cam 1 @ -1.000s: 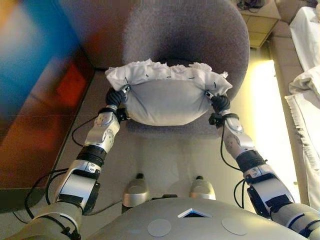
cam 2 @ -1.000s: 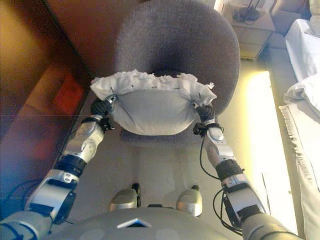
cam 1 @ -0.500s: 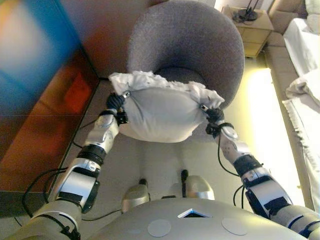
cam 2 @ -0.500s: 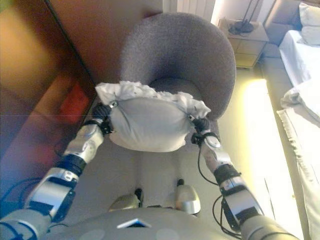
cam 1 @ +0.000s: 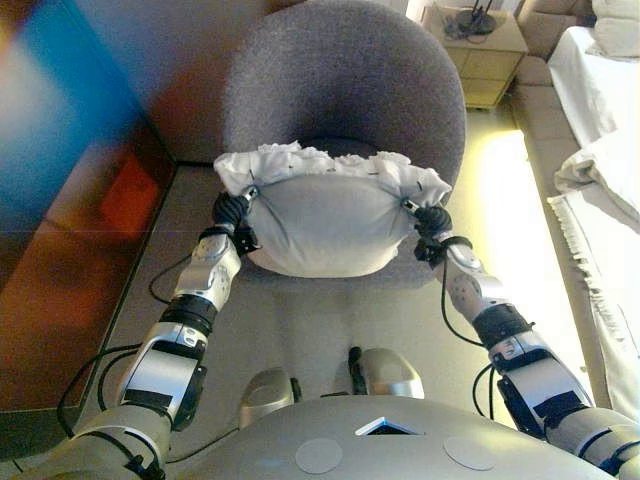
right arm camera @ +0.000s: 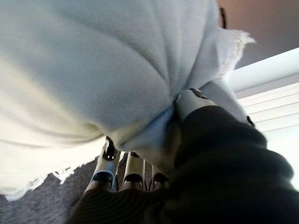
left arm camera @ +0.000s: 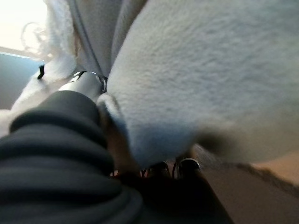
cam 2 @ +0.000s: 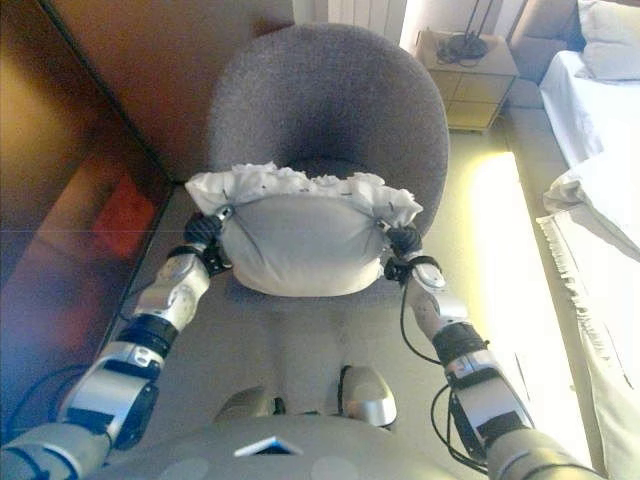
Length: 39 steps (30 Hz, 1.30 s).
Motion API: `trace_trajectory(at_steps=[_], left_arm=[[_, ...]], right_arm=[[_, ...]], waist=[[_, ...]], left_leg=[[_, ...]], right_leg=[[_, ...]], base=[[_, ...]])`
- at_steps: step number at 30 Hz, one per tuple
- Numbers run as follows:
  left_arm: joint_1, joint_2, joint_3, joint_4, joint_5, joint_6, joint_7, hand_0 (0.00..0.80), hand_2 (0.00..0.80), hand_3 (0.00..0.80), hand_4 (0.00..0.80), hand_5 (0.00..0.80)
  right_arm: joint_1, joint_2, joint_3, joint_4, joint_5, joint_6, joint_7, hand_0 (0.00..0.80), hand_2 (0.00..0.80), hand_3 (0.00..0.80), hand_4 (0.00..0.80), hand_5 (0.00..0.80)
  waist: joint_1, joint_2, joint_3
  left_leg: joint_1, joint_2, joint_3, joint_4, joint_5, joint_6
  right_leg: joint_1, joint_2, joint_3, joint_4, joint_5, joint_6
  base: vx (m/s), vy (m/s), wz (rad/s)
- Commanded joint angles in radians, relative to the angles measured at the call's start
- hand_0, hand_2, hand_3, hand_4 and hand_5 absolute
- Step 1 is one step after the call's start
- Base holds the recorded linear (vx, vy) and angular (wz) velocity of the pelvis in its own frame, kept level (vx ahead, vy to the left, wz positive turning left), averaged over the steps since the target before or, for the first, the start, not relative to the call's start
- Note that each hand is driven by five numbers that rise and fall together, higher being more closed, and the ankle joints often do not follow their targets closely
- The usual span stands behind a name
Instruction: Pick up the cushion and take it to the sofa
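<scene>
A pale grey cushion (cam 1: 325,212) with a white frilled edge hangs in the air between my two hands, in front of the seat of a grey armchair (cam 1: 340,80). My left hand (cam 1: 232,210) grips its left end and my right hand (cam 1: 432,220) grips its right end. In the left wrist view the cushion (left arm camera: 210,70) fills the picture, with the thumb on top and the fingers (left arm camera: 187,164) curled under it. The right wrist view shows the same grip: cushion (right arm camera: 93,60) above, fingers (right arm camera: 112,163) curled beneath.
The round-backed armchair stands straight ahead. A dark wooden wall or cabinet (cam 1: 70,200) runs along the left. A bedside table (cam 1: 480,45) stands at the back right. A bed with white linen (cam 1: 605,150) lies along the right. Beige floor (cam 1: 520,200) lies between chair and bed.
The whole picture has shifted, so the camera has moved. The cushion stays held between both hands in front of the chair, with the same grip.
</scene>
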Motion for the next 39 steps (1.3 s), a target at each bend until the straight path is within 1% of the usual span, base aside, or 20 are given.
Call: trace_trajectory(at_steps=[1, 2, 4, 5, 7, 10, 13, 14, 16, 17, 18, 20, 22, 24, 27, 29, 31, 32, 34, 39], left_arm=[[-0.073, 0.007, -0.02, -0.103, -0.002, -0.074, -0.055, 0.8, 0.8, 0.8, 0.8, 0.8], [-0.084, 0.008, -0.027, -0.098, -0.008, -0.073, -0.052, 0.8, 0.8, 0.8, 0.8, 0.8], [-0.089, 0.005, -0.029, -0.086, -0.008, -0.075, -0.045, 0.8, 0.8, 0.8, 0.8, 0.8], [-0.085, 0.006, -0.027, -0.085, -0.007, -0.074, -0.044, 0.8, 0.8, 0.8, 0.8, 0.8], [-0.084, 0.01, -0.025, -0.07, -0.007, -0.076, -0.057, 0.8, 0.8, 0.8, 0.8, 0.8], [-0.098, 0.01, -0.031, -0.063, 0.006, -0.073, -0.067, 0.8, 0.8, 0.8, 0.8, 0.8], [-0.112, 0.014, -0.041, -0.056, 0.021, -0.078, -0.055, 0.8, 0.8, 0.8, 0.8, 0.8], [-0.117, 0.017, -0.047, -0.055, 0.017, -0.076, -0.049, 0.8, 0.8, 0.8, 0.8, 0.8], [-0.117, 0.03, -0.05, -0.053, 0.021, -0.078, -0.063, 0.8, 0.8, 0.8, 0.8, 0.8], [-0.121, 0.041, -0.061, -0.048, 0.02, -0.083, -0.079, 0.8, 0.8, 0.8, 0.8, 0.8], [-0.125, 0.047, -0.074, -0.04, 0.008, -0.092, -0.09, 0.8, 0.8, 0.8, 0.8, 0.8], [-0.127, 0.05, -0.084, -0.039, -0.021, -0.094, -0.106, 0.8, 0.8, 0.8, 0.8, 0.8], [-0.12, 0.045, -0.082, -0.048, -0.024, -0.084, -0.111, 0.8, 0.8, 0.8, 0.8, 0.8], [-0.115, 0.043, -0.079, -0.057, -0.017, -0.076, -0.117, 0.8, 0.8, 0.8, 0.8, 0.8], [-0.111, 0.044, -0.085, -0.072, -0.014, -0.06, -0.105, 0.8, 0.8, 0.8, 0.8, 0.8], [-0.122, 0.043, -0.094, -0.076, -0.014, -0.05, -0.092, 0.8, 0.8, 0.8, 0.8, 0.8], [-0.137, 0.039, -0.102, -0.073, -0.019, -0.039, -0.089, 0.8, 0.8, 0.8, 0.8, 0.8], [-0.14, 0.035, -0.103, -0.073, -0.014, -0.032, -0.091, 0.8, 0.8, 0.8, 0.8, 0.8], [-0.139, 0.024, -0.099, -0.069, 0.002, -0.027, -0.095, 0.8, 0.8, 0.8, 0.8, 0.8], [-0.092, 0.01, -0.068, -0.099, 0.001, -0.015, -0.085, 0.8, 0.8, 0.8, 0.8, 0.8]], right_arm=[[-0.095, 0.013, 0.002, -0.081, 0.009, -0.079, -0.005, 0.8, 0.8, 0.8, 0.8, 0.8], [-0.103, 0.013, 0.006, -0.077, 0.023, -0.08, -0.021, 0.8, 0.8, 0.8, 0.8, 0.8], [-0.103, 0.016, 0.004, -0.078, 0.04, -0.078, -0.035, 0.8, 0.8, 0.8, 0.8, 0.8], [-0.094, 0.021, 0.001, -0.081, 0.036, -0.081, -0.037, 0.8, 0.8, 0.8, 0.8, 0.8], [-0.082, 0.024, -0.006, -0.077, 0.04, -0.078, -0.038, 0.8, 0.8, 0.8, 0.8, 0.8], [-0.081, 0.036, -0.011, -0.063, 0.053, -0.082, -0.051, 0.8, 0.8, 0.8, 0.8, 0.8], [-0.077, 0.054, -0.009, -0.047, 0.056, -0.1, -0.042, 0.8, 0.8, 0.8, 0.8, 0.8], [-0.075, 0.064, -0.005, -0.042, 0.051, -0.111, -0.053, 0.8, 0.8, 0.8, 0.8, 0.8], [-0.075, 0.082, 0.004, -0.045, 0.052, -0.138, -0.072, 0.8, 0.8, 0.8, 0.8, 0.8], [-0.076, 0.093, 0.006, -0.053, 0.054, -0.152, -0.088, 0.8, 0.8, 0.8, 0.8, 0.8], [-0.076, 0.101, 0.008, -0.053, 0.054, -0.16, -0.098, 0.8, 0.8, 0.8, 0.8, 0.8], [-0.073, 0.107, 0.012, -0.041, 0.051, -0.17, -0.113, 0.8, 0.8, 0.8, 0.8, 0.8], [-0.075, 0.114, 0.013, -0.026, 0.052, -0.17, -0.134, 0.8, 0.8, 0.8, 0.8, 0.8], [-0.081, 0.122, 0.008, -0.02, 0.057, -0.167, -0.161, 0.8, 0.8, 0.8, 0.8, 0.8], [-0.084, 0.118, -0.004, -0.027, 0.064, -0.161, -0.189, 0.8, 0.8, 0.8, 0.8, 0.8], [-0.099, 0.108, -0.016, -0.021, 0.076, -0.153, -0.193, 0.8, 0.8, 0.8, 0.8, 0.8], [-0.125, 0.094, -0.038, -0.002, 0.09, -0.143, -0.203, 0.8, 0.8, 0.8, 0.8, 0.8], [-0.139, 0.091, -0.053, 0.016, 0.094, -0.138, -0.205, 0.8, 0.8, 0.8, 0.8, 0.8], [-0.158, 0.085, -0.079, 0.042, 0.09, -0.121, -0.215, 0.8, 0.8, 0.8, 0.8, 0.8], [-0.157, 0.038, -0.098, 0.041, 0.015, -0.061, -0.194, 0.8, 0.8, 0.8, 0.8, 0.8]], waist=[[0.039, 0.011, -0.053], [0.056, 0.02, -0.047], [0.081, 0.025, -0.039], [0.092, 0.032, -0.041], [0.095, 0.039, -0.051], [0.089, 0.05, -0.066], [0.083, 0.055, -0.07], [0.084, 0.053, -0.07], [0.094, 0.055, -0.068], [0.097, 0.075, -0.062], [0.098, 0.088, -0.057], [0.1, 0.1, -0.051], [0.103, 0.094, -0.051], [0.098, 0.082, -0.048], [0.077, 0.054, -0.034], [0.058, 0.036, -0.029], [0.043, 0.025, -0.027], [0.04, 0.02, -0.026], [0.039, 0.018, -0.028], [0.05, 0.016, -0.042]], left_leg=[[-0.001, 0.057, -0.017, -0.307, 0.217, -0.015], [-0.037, 0.064, -0.029, -0.385, 0.239, -0.024], [-0.071, 0.069, -0.028, -0.493, 0.263, -0.038], [-0.09, 0.072, -0.01, -0.547, 0.286, -0.044], [-0.091, 0.066, 0.02, -0.568, 0.299, -0.042], [-0.059, 0.042, 0.026, -0.567, 0.262, -0.022], [-0.034, 0.016, 0.03, -0.547, 0.224, -0.003], [-0.037, 0.003, 0.037, -0.522, 0.205, 0.01], [-0.04, -0.022, 0.058, -0.501, 0.177, 0.043], [-0.025, -0.025, 0.069, -0.5, 0.158, 0.064], [-0.011, -0.029, 0.071, -0.498, 0.145, 0.075], [0.017, -0.037, 0.069, -0.494, 0.128, 0.083], [0.046, -0.051, 0.07, -0.496, 0.116, 0.084], [0.079, -0.059, 0.073, -0.497, 0.104, 0.075], [0.118, -0.045, 0.064, -0.485, 0.075, 0.041], [0.13, -0.023, 0.048, -0.471, 0.054, 0.015], [0.137, -0.004, 0.034, -0.458, 0.03, 0.0], [0.143, 0.007, 0.031, -0.453, 0.019, -0.005], [0.15, 0.033, 0.033, -0.441, 0.007, -0.016], [0.128, 0.095, 0.036, -0.386, 0.012, -0.046]], right_leg=[[0.053, 0.007, 0.033, -0.093, 0.089, 0.103], [0.077, 0.009, 0.04, -0.094, 0.07, 0.113], [0.133, -0.004, 0.055, -0.091, 0.029, 0.128], [0.17, -0.013, 0.058, -0.092, 0.007, 0.138], [0.205, -0.023, 0.054, -0.095, -0.01, 0.15], [0.205, -0.038, 0.045, -0.076, -0.026, 0.159], [0.177, -0.06, 0.027, -0.026, -0.012, 0.173], [0.166, -0.075, 0.021, 0.008, -0.001, 0.183], [0.114, -0.113, -0.003, 0.182, 0.088, 0.198], [0.064, -0.124, -0.017, 0.337, 0.132, 0.199], [0.025, -0.129, -0.018, 0.438, 0.154, 0.196], [-0.019, -0.14, -0.023, 0.524, 0.186, 0.191], [-0.037, -0.176, -0.039, 0.493, 0.215, 0.191], [-0.057, -0.208, -0.051, 0.377, 0.235, 0.195], [-0.067, -0.236, -0.044, 0.164, 0.253, 0.209], [-0.073, -0.243, -0.012, 0.045, 0.275, 0.226], [-0.088, -0.245, 0.026, -0.011, 0.297, 0.245], [-0.092, -0.249, 0.033, -0.026, 0.304, 0.252], [-0.081, -0.246, 0.025, -0.064, 0.274, 0.262], [-0.034, -0.221, -0.004, -0.065, 0.194, 0.254]], base=[[0.309, 0.233, 0.09], [0.304, 0.191, 0.04], [0.372, 0.198, -0.08], [0.389, 0.198, -0.24], [0.32, 0.181, -0.28], [0.258, 0.201, -0.43], [0.199, 0.172, -0.37], [0.162, 0.163, 0.13], [0.124, 0.231, 0.16], [0.125, 0.302, 0.05], [0.166, 0.31, 0.04], [0.195, 0.195, 0.01], [0.23, 0.071, 0.01], [0.24, -0.064, -0.08], [0.225, -0.229, -0.05], [0.193, -0.271, 0.01], [0.211, -0.229, 0.44], [0.223, -0.218, 0.74], [0.214, -0.196, 0.74], [0.179, -0.122, 0.16]])
